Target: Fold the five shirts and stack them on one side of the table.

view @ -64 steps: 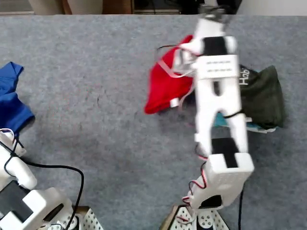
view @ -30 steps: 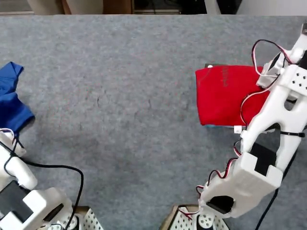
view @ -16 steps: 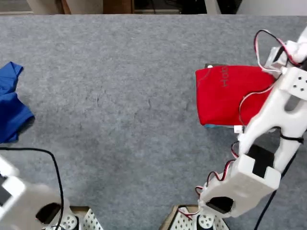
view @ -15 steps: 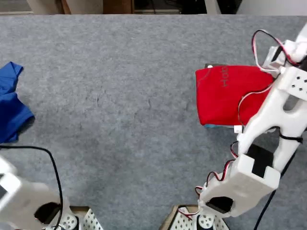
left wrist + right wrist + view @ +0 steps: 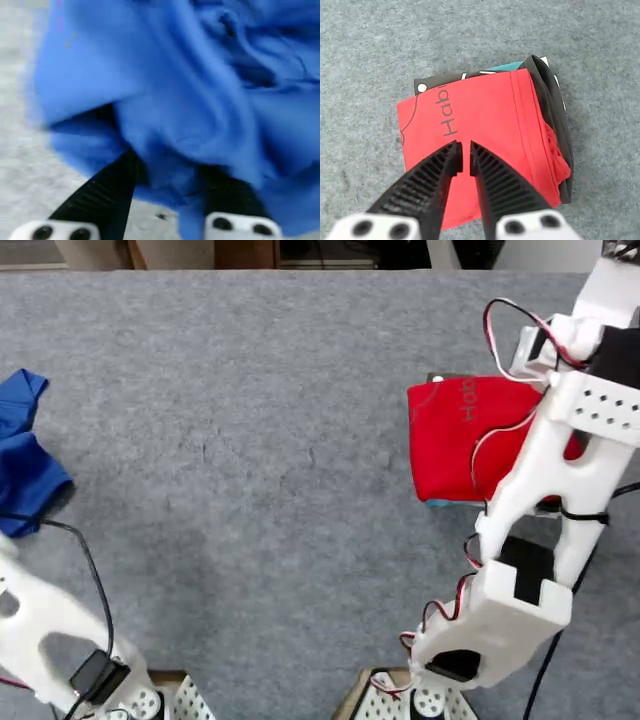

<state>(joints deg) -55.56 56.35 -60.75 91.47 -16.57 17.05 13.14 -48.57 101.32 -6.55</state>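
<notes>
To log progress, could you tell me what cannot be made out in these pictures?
Crumpled blue shirt: cut off by the high view's left edge; blurred in the left wrist view; whether the left gripper touches it is unclear.
Shirts beneath the folded red shirt: hidden by it and the right arm in the high view; the right wrist view gives a dark edge and a teal edge, number unclear.
</notes>
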